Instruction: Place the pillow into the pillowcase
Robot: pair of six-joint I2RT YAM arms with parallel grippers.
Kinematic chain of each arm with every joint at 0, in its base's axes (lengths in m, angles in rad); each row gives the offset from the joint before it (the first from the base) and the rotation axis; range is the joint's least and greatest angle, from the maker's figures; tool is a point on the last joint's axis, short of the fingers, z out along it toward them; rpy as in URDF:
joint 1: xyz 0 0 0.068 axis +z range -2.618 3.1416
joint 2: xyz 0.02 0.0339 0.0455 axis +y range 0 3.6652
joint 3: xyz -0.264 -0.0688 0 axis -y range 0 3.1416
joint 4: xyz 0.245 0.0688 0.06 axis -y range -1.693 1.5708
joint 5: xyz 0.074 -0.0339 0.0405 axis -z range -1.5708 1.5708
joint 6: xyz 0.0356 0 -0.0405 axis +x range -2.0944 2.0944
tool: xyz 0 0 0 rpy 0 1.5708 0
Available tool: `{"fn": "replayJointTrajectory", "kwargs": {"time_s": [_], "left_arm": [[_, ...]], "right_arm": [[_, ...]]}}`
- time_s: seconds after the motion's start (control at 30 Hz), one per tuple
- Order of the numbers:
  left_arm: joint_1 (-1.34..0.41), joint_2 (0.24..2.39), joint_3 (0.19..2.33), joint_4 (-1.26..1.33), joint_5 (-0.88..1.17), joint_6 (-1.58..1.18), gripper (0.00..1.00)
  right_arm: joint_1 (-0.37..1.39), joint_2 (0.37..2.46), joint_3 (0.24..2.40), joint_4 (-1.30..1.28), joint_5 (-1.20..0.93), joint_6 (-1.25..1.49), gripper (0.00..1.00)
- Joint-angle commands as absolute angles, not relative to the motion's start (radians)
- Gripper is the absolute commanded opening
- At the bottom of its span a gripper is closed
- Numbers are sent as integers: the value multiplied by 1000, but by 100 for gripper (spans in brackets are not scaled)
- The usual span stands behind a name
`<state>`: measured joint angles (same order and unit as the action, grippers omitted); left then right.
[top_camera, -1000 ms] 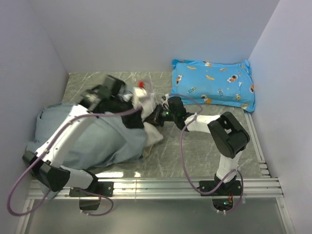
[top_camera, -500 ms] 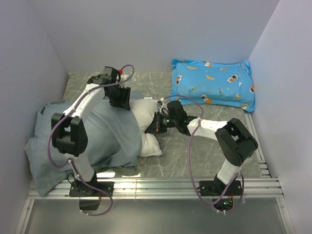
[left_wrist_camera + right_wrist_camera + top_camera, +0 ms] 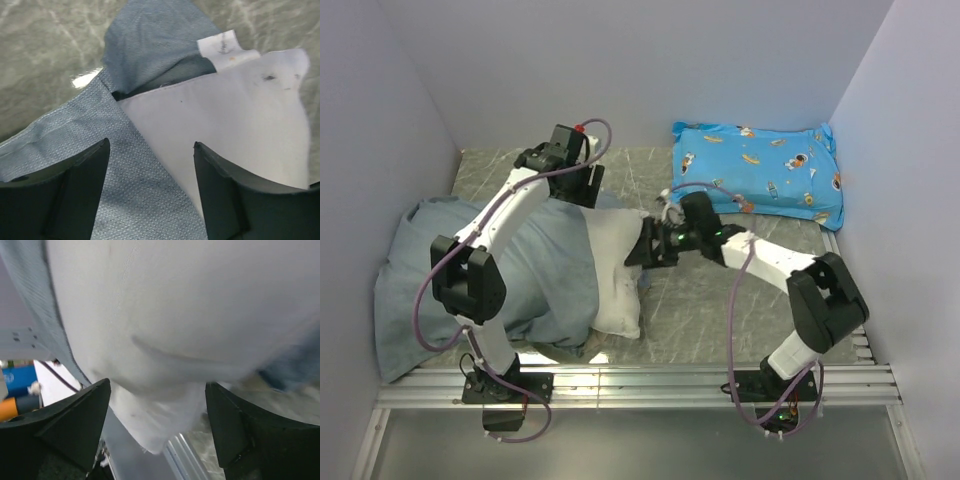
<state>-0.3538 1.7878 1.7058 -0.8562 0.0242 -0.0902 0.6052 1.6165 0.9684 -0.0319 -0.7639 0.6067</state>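
Lying left on the surface [image 3: 720, 300]: white pillow [image 3: 618, 275], mostly inside limp grey-blue pillowcase [image 3: 520, 285], right end bare. Both released: left hand [image 3: 150, 150] over the hem, right hand [image 3: 157, 390] at pillow's end. Likely light, squashy; best to pinch hem, shove end.
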Motion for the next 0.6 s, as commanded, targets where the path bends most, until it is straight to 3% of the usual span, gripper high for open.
{"fn": "replayJointTrajectory", "kwargs": {"time_s": [0.0,0.43,0.57], "left_arm": [[-432,1758,1720,-882,-199,-93,72],[-462,1832,1687,-904,-483,-117,58],[-442,1844,1677,-894,-497,-103,51]], "right_arm": [[496,1520,971,-38,-773,623,90],[512,1845,1115,152,-804,845,91],[541,1876,1126,167,-811,854,85]]}}
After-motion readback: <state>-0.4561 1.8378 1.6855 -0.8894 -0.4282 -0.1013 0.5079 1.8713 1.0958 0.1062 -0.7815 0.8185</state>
